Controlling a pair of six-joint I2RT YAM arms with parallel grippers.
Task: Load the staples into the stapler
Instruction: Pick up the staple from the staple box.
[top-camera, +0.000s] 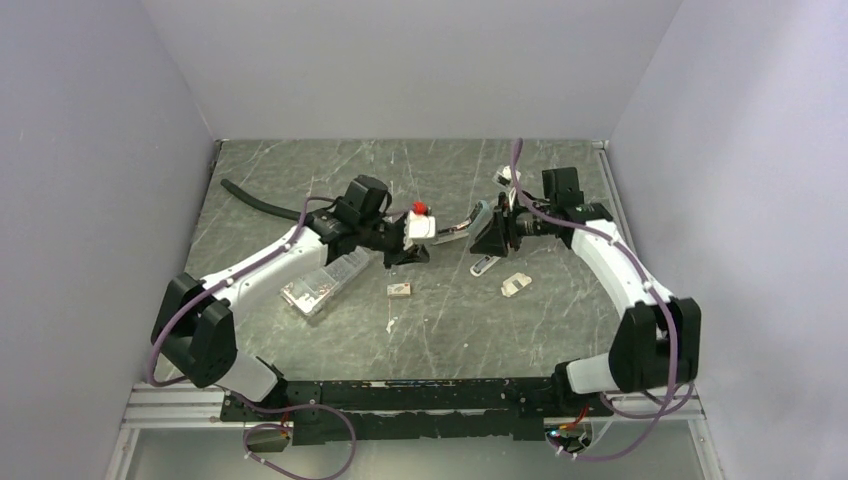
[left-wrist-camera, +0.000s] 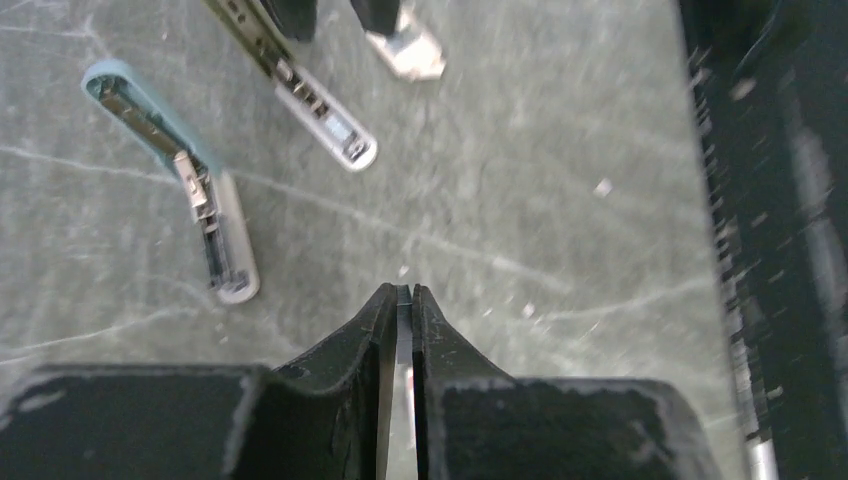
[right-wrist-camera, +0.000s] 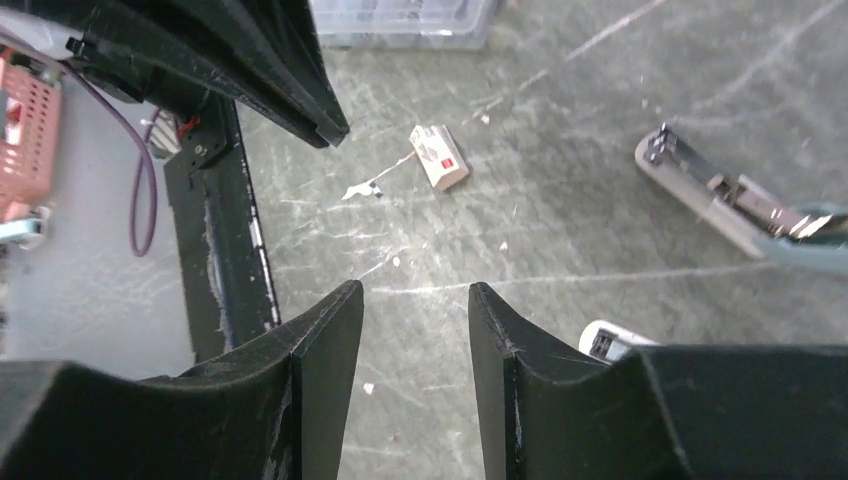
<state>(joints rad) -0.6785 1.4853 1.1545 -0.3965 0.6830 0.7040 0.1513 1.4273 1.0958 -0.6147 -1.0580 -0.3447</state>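
One clear case (top-camera: 325, 283) lies leftmost. The left gripper (left-wrist-camera: 403, 295) is closed to a sliver; I cannot tell whether it pinches anything. One staple box (top-camera: 400, 289), long axis left-right, sits on the surface (top-camera: 450, 330) just toward the bases, nearer this arm. Two staplers, the teal stapler (left-wrist-camera: 140, 105) and the white stapler (left-wrist-camera: 325, 125), lie open. The right gripper (right-wrist-camera: 415, 300) is open and empty.

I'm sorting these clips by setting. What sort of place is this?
Probably a lab test booth for robots: plain grey walls box in a single marbled table, two robot arms are bolted at its near edge, and an opened stapler lies on it.
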